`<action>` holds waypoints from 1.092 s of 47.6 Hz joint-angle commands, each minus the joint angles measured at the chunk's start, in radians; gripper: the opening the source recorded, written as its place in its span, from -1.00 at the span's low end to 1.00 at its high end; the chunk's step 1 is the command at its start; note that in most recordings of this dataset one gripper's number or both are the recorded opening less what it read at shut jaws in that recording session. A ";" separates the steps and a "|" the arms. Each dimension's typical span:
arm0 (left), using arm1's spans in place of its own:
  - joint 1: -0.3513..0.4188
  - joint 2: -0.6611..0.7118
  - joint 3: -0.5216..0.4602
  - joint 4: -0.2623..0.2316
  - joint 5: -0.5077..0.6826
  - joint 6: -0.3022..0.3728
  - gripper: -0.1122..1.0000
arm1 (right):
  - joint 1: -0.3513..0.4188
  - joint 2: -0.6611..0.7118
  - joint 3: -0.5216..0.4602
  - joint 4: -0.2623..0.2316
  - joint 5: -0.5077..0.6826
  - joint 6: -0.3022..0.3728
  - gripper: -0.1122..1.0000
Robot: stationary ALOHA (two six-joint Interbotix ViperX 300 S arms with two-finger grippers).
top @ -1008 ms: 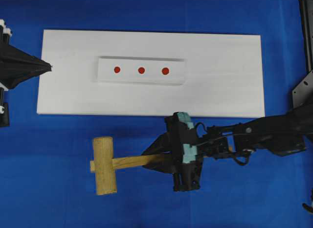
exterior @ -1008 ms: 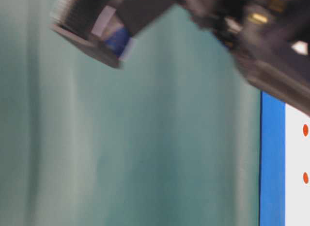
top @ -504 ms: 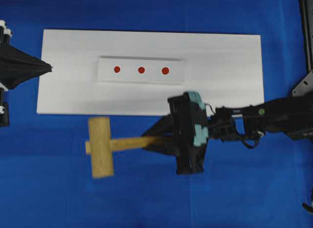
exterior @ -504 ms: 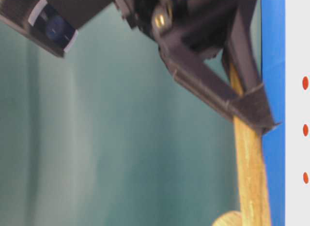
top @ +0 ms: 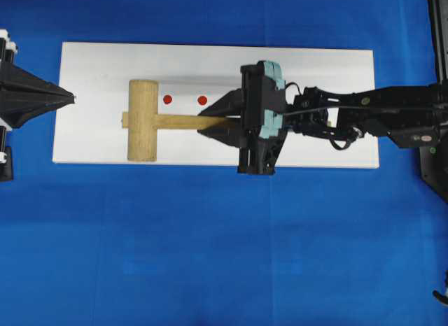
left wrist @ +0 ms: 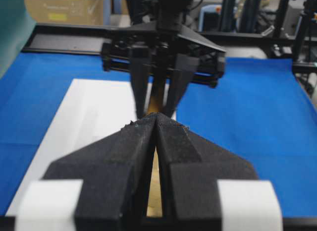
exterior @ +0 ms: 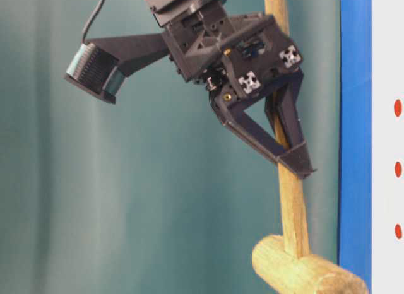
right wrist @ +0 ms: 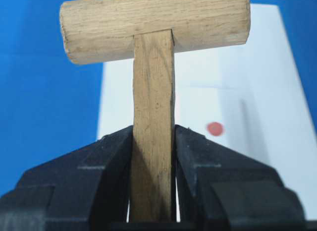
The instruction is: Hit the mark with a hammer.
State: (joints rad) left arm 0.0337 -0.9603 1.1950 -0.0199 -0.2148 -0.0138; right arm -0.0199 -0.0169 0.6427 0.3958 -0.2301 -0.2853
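The hammer (top: 142,120) is a light wooden mallet. My right gripper (top: 206,122) is shut on its handle and holds it in the air over the white board (top: 315,81). The head hangs just left of two red marks (top: 168,99) that show; the gripper covers the spot right of them. In the right wrist view the handle (right wrist: 153,107) sits between the jaws of my right gripper (right wrist: 153,134), with one mark (right wrist: 214,128) to its right. The table-level view shows the hammer (exterior: 291,205) lifted. My left gripper (top: 70,96) is shut and empty at the board's left edge.
The board lies on a blue cloth (top: 210,256). The marks sit on a raised white strip (top: 183,88) in the board's middle. The right arm (top: 364,116) stretches across the board's right half. In the left wrist view my left gripper (left wrist: 156,117) faces the right gripper (left wrist: 158,67).
My right gripper has lifted the hammer off the blue cloth and carried it toward the far side, over the board. The head now hangs by the marks. The left arm has not moved.
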 commanded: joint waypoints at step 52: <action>0.002 0.000 -0.009 -0.002 0.002 -0.058 -0.80 | 0.003 -0.080 -0.054 -0.107 -0.308 -0.838 -0.63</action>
State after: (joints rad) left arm 0.0337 -0.9618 1.1934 -0.0199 -0.2071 -0.0690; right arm -0.0184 -0.0644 0.6029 0.2823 -0.5062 -1.0968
